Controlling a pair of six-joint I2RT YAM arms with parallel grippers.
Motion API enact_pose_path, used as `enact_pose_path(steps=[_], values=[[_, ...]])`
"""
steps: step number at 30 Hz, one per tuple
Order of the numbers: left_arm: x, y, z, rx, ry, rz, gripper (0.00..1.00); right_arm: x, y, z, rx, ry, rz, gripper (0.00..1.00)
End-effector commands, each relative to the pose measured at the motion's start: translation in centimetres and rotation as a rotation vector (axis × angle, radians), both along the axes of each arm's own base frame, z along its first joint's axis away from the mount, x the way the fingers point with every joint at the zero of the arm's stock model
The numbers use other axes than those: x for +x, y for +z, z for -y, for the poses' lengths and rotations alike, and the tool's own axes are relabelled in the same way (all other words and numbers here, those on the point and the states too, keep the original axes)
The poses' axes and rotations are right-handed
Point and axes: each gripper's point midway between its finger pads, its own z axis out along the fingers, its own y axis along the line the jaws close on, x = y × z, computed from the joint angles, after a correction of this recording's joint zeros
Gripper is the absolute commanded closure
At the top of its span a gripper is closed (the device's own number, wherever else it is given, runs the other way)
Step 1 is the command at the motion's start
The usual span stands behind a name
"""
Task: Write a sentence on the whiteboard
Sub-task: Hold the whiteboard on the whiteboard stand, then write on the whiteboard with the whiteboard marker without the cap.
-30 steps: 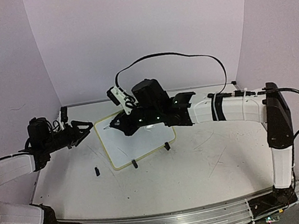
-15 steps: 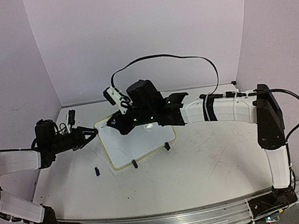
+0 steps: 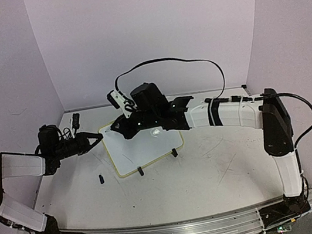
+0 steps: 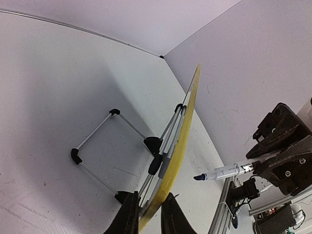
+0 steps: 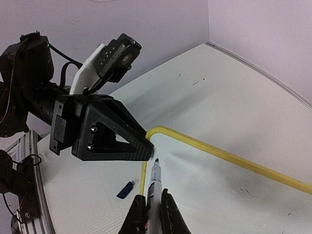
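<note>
The flat rectangular whiteboard (image 3: 145,145), glossy white in a pale yellow frame with rounded corners, leans on 2 black clip feet (image 3: 139,171) mid-table (image 3: 223,168). The left gripper (image 4: 150,204) pinches its frame edge. The right gripper (image 5: 153,197) clamps 1 slim marker (image 5: 155,176), whose tip is near that corner. 1 small blue cap (image 5: 126,190) lies nearby.

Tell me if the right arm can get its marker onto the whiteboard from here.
Probably yes. The right gripper holds the marker with its tip at the whiteboard near a bare corner. The left gripper, pinching that frame edge, sits close beside the tip, not under it.
</note>
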Motion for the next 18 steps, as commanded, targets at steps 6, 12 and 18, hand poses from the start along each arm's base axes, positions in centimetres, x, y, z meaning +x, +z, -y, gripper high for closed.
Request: enact_pose_path(steps=[6,12,18], values=[[0.2,1.2,0.3,0.01,-0.026,0.099,0.93,0.8,1.3,-1.4,0.038,0.007,0.028,1.0],[0.0,0.5,0.0,0.044,-0.012,0.124,0.99,0.8,1.4,-1.7,0.047,0.007,0.021,1.0],[-0.3,0.2,-0.4,0.094,0.02,0.182,1.0,0.8,1.4,-1.3,0.04,-0.001,0.022,1.0]])
